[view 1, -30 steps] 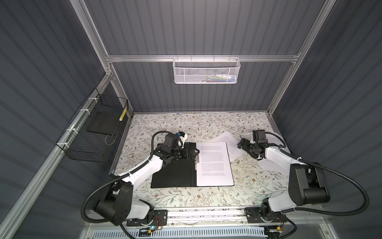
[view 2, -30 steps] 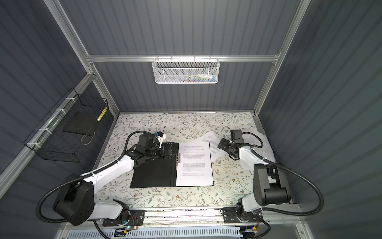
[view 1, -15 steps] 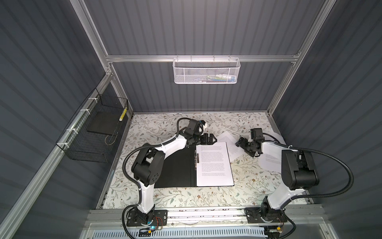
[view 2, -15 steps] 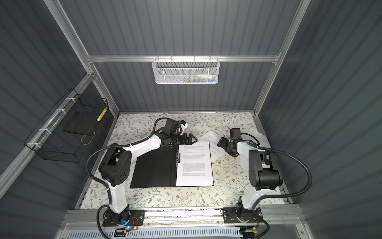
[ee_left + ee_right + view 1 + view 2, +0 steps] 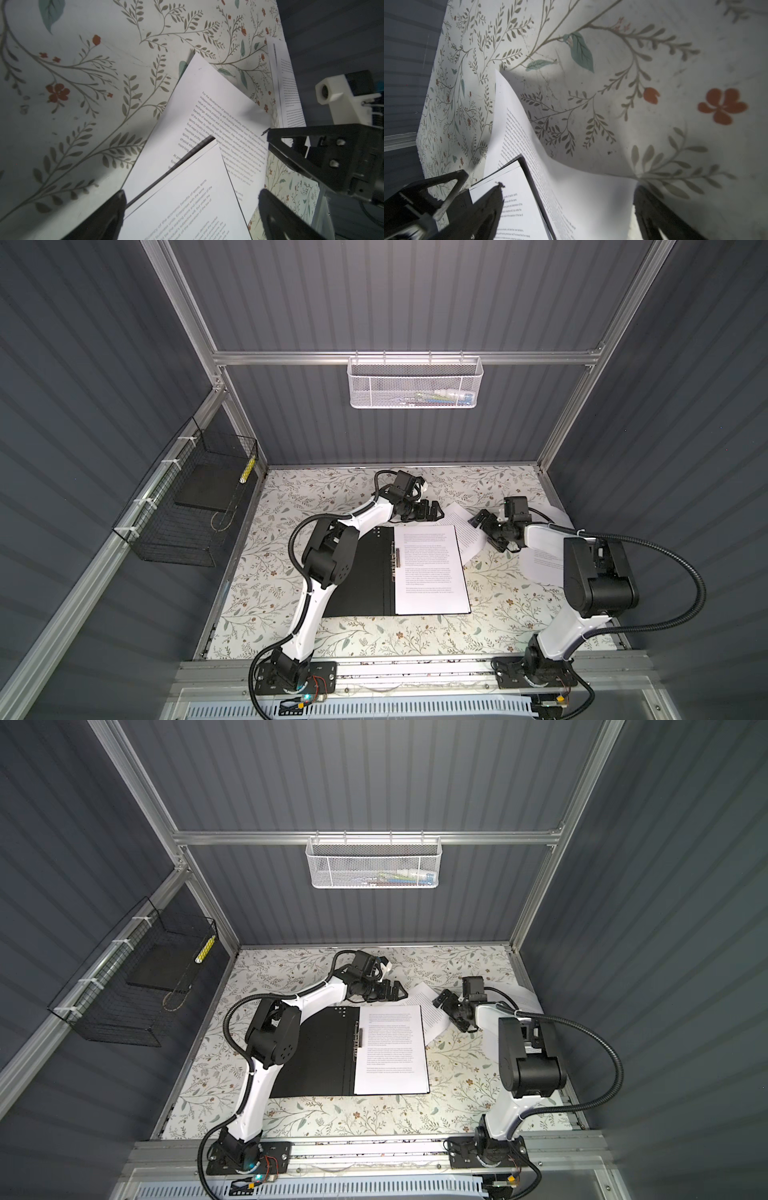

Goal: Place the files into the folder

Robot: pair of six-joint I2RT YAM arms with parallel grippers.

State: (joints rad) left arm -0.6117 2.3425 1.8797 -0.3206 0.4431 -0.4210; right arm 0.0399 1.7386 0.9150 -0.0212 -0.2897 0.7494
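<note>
table [image 5: 291, 531]: floral top; everything for the task lies on it.
folder [image 5: 365, 585]: open flat in the middle in both top views, black inside up, clip [image 5: 395, 558] at the spine.
filed sheet [image 5: 430, 568]: lies square on the folder's right half. I judge this one done, though not clipped.
far sheets [image 5: 540, 568]: white paper by the right wall, well apart from the folder; not yet filed.
loose sheet [image 5: 467, 531]: askew just beside the folder's far right corner, one corner tucked under it and its free edge curled up off the table in the right wrist view [image 5: 529, 133]; not yet filed.
left gripper [image 5: 434, 512]: jaws apart and empty, above the folder's far edge.
right gripper [image 5: 486, 531]: jaws apart over the loose sheet, gripping nothing.
progress: about a third, at a guess; the loose sheet looks next, and the cover is not closed.
hidden: the right arm covers much of the far sheets, so their count is unclear. The folder's outside is not visible. The print is too small to read in the top views.
</note>
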